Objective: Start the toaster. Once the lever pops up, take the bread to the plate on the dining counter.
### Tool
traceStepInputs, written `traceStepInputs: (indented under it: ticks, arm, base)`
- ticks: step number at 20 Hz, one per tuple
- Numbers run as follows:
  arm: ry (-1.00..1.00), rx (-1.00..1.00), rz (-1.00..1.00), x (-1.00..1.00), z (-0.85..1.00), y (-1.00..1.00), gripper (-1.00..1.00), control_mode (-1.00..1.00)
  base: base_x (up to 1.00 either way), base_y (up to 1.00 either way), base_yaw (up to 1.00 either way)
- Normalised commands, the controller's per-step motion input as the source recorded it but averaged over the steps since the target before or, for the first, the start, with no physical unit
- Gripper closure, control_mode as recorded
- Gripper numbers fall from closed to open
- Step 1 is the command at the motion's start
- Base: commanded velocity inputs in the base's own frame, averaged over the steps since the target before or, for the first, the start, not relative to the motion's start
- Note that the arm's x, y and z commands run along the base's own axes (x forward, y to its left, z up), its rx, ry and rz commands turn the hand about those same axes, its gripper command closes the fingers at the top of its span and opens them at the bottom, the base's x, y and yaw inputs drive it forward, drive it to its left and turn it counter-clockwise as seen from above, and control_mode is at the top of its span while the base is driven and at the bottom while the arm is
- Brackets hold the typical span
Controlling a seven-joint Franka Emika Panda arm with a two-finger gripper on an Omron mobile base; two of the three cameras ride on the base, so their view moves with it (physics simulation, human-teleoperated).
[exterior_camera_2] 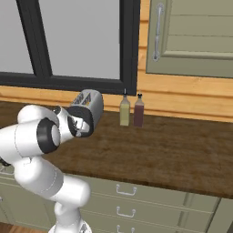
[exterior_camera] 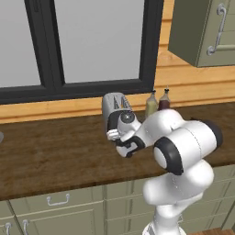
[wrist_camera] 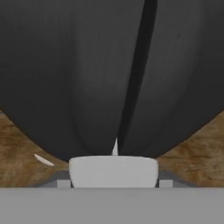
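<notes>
Against the toaster's black end panel point(wrist_camera: 87, 78), fingers point(exterior_camera: 114, 136) pressed in close, tips buried behind the pale block at the bottom of the hand view; whether apart or together, impossible to tell. Probably the lever point(wrist_camera: 113, 170), that pale block, sitting low against the dark curved face, so the step in hand judged to be the push-down. Best done with a straight downward slide along the slot, kept square to the panel, no sideways shove that could skid the toaster point(exterior_camera: 115, 110) across the counter point(exterior_camera: 55, 151). Stood upright near the back of the dark wood counter, under the window point(exterior_camera: 92, 41), just left of two bottles point(exterior_camera_2: 131, 110). No bread made out.
</notes>
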Motion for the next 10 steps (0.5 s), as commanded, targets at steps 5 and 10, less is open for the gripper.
traceStepInputs:
  ticks: [5,10]
  arm:
    - [-0.31,0.00,0.00,-0.83,0.27,-0.06,1.00,-1.00]
    - [-0.30,0.00,0.00,-1.00,0.53,-0.24,1.00,-1.00]
  base:
    - [0.00,0.00,0.00]
    - [0.00,0.00,0.00]
